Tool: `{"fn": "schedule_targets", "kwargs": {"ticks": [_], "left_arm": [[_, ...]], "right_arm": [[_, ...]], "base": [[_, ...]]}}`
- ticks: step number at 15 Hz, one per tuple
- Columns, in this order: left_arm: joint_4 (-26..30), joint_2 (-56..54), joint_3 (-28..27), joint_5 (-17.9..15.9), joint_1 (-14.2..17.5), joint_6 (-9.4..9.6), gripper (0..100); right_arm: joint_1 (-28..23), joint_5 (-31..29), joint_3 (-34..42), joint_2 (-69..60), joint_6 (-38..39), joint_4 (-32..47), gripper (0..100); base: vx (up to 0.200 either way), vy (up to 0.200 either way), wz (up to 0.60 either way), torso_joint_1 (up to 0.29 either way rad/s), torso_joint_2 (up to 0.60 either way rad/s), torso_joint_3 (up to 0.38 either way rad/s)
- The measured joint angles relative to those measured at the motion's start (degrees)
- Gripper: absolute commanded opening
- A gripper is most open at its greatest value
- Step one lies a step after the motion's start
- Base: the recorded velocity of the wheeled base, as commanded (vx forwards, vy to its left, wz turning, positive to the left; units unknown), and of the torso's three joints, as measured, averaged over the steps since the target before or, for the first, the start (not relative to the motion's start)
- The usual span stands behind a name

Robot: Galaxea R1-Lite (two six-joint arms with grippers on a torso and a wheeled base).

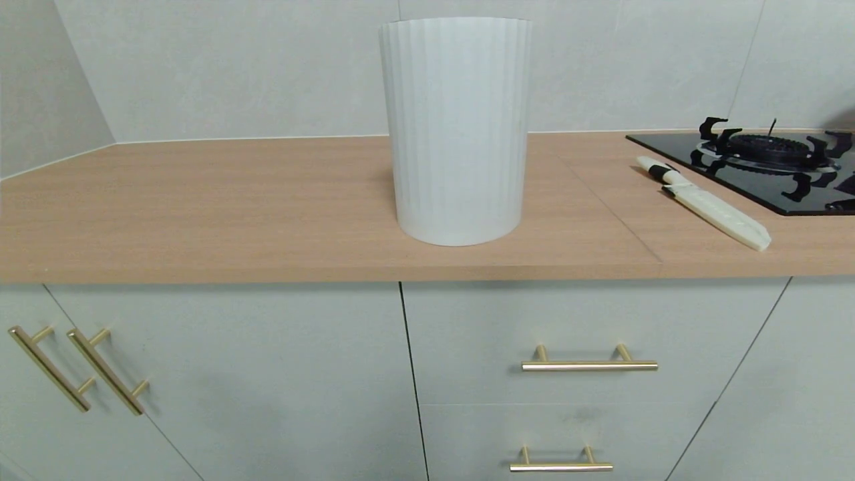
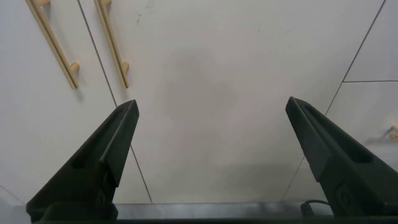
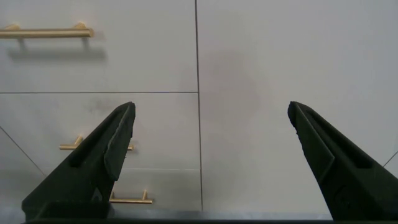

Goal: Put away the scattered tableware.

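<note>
**One knife loose on the worktop, right of a tall white holder; both grippers spread wide at the cabinet fronts.**

The knife [image 1: 701, 200] lies flat at the right of the head view. It has a pale cream blade and a white handle with a black band, and it slants from the handle above to the tip at lower right. It sits on the wooden countertop [image 1: 200, 200], just beside the near edge of the black hob [image 1: 748, 175], which carries one burner grate [image 1: 768, 148]. One ribbed white container [image 1: 456, 130] stands upright at the frame's centre, well apart from the knife, with bare wood between them. Below the countertop are four brass handles: two slanted at lower left [image 1: 48, 367] [image 1: 107, 371] and two level at lower centre [image 1: 589, 365] [image 1: 561, 465]. The left gripper [image 2: 211, 104] and the right gripper [image 3: 210, 107] each have their fingers wide apart, holding nothing, and face the pale cabinet fronts.
</note>
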Motion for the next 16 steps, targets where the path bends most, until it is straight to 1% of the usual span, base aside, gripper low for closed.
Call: {"fn": "schedule_targets", "kwargs": {"ticks": [3, 8, 16], "left_arm": [[0.0, 0.0, 0.0, 0.0, 0.0, 0.0, 100], [0.0, 0.0, 0.0, 0.0, 0.0, 0.0, 100], [0.0, 0.0, 0.0, 0.0, 0.0, 0.0, 100]], "right_arm": [[0.0, 0.0, 0.0, 0.0, 0.0, 0.0, 100], [0.0, 0.0, 0.0, 0.0, 0.0, 0.0, 100], [0.0, 0.0, 0.0, 0.0, 0.0, 0.0, 100]], "base": [[0.0, 0.0, 0.0, 0.088, -0.21, -0.292], [0.0, 0.0, 0.0, 0.129, -0.53, -0.31], [0.0, 0.0, 0.0, 0.181, -0.48, -0.293]]}}
